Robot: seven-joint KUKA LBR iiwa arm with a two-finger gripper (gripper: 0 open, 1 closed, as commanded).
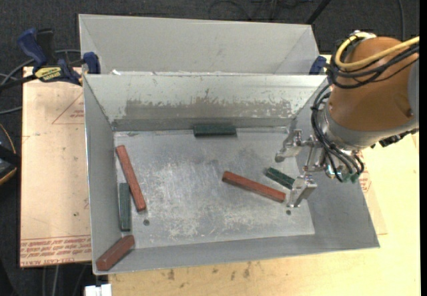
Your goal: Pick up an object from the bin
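Jaws: we see them spread apart at about 4 o'clock on the bin floor, one fingertip (289, 148) toward 12 and the other toward 6, with nothing clamped.
Between the jaws: a short dark green bar (279, 177) lies tilted in the gap, and the right end of the middle red-brown bar (253, 187) is just beside it. We cannot tell whether either fingertip touches them.
Arm: the orange-covered wrist (370, 85) hangs over the 3 o'clock wall of the bin (200, 91).
Red-brown bars: we count three. These are the middle one by the jaws, the left red-brown bar (131, 178) slanting along the 9 o'clock side, and the corner red-brown bar (115, 253) at 7 o'clock.
Dark green bars: we count three as well. These are the short one in the gap, the back green bar (215, 131) flat at the foot of the 12 o'clock wall, and the left green bar (124, 207) at 8 o'clock, just beside the left red-brown bar's lower end.
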